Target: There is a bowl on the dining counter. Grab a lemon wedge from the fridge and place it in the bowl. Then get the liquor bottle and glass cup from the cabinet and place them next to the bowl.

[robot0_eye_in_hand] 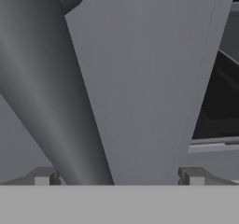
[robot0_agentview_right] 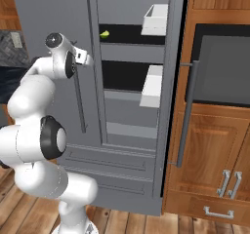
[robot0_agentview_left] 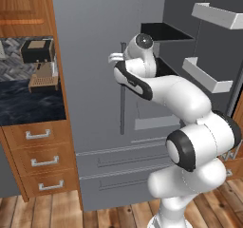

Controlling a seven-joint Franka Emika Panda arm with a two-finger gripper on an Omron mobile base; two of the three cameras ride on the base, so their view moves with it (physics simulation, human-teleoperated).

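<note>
The grey fridge [robot0_agentview_left: 99,80] stands before me with its left door shut and its right door [robot0_agentview_right: 172,82] swung open. White door bins [robot0_agentview_left: 209,75] hang on the open door. A small yellow-green lemon wedge [robot0_agentview_right: 104,33] lies on the upper dark shelf inside. My gripper [robot0_agentview_right: 87,59] is open and sits at the top of the left door's vertical bar handle [robot0_agentview_right: 80,106]. In the hand view that bar handle [robot0_eye_in_hand: 56,101] runs slantwise between my fingertips [robot0_eye_in_hand: 44,176], and nothing is held. The bowl, dining counter, liquor bottle and glass cup are out of view.
To the fridge's left is a dark stone counter with a coffee machine [robot0_agentview_left: 38,51] above wooden drawers [robot0_agentview_left: 45,160]. To its right stand a built-in oven [robot0_agentview_right: 224,67] and wooden cabinet doors [robot0_agentview_right: 215,155]. The open door [robot0_agentview_right: 172,82] juts toward me.
</note>
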